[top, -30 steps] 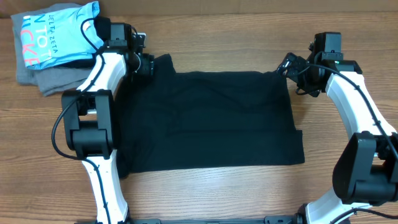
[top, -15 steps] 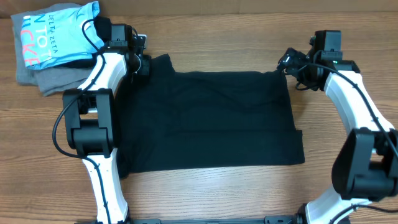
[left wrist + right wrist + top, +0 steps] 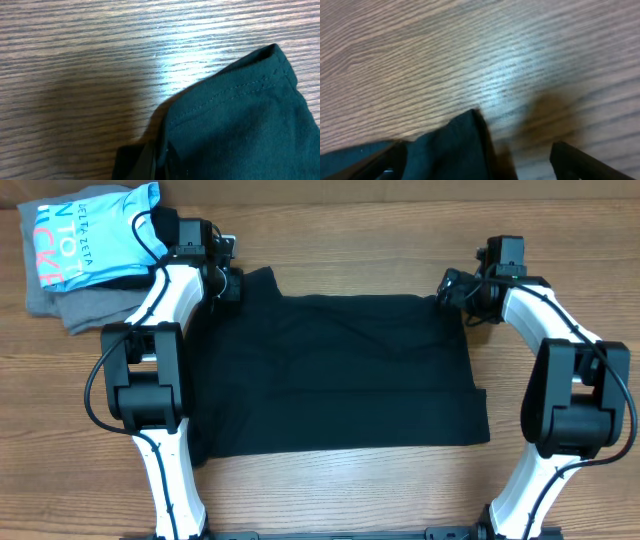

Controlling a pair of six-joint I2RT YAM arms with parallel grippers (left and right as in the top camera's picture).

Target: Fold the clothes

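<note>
The clothes (image 3: pixel 330 370), a black T-shirt, lie spread flat across the middle of the table. My left gripper (image 3: pixel 232 283) is at the shirt's far left corner and is shut on its hemmed edge. In the left wrist view the stitched corner (image 3: pixel 235 110) lies on the wood, with the gripper (image 3: pixel 159 161) pinching the fabric at the bottom. My right gripper (image 3: pixel 450 286) is at the shirt's far right corner. In the right wrist view its fingers (image 3: pixel 390 156) stand wide apart around the pointed black corner (image 3: pixel 455 145), not closed on it.
A light-blue shirt with blue and red lettering (image 3: pixel 85 235) lies on a grey folded garment (image 3: pixel 55 305) at the far left of the wooden table (image 3: pixel 330 500), close behind the left arm.
The left gripper has shut on the shirt's far left corner. The right gripper has moved left, up to the far right corner, its jaws staying wide.
</note>
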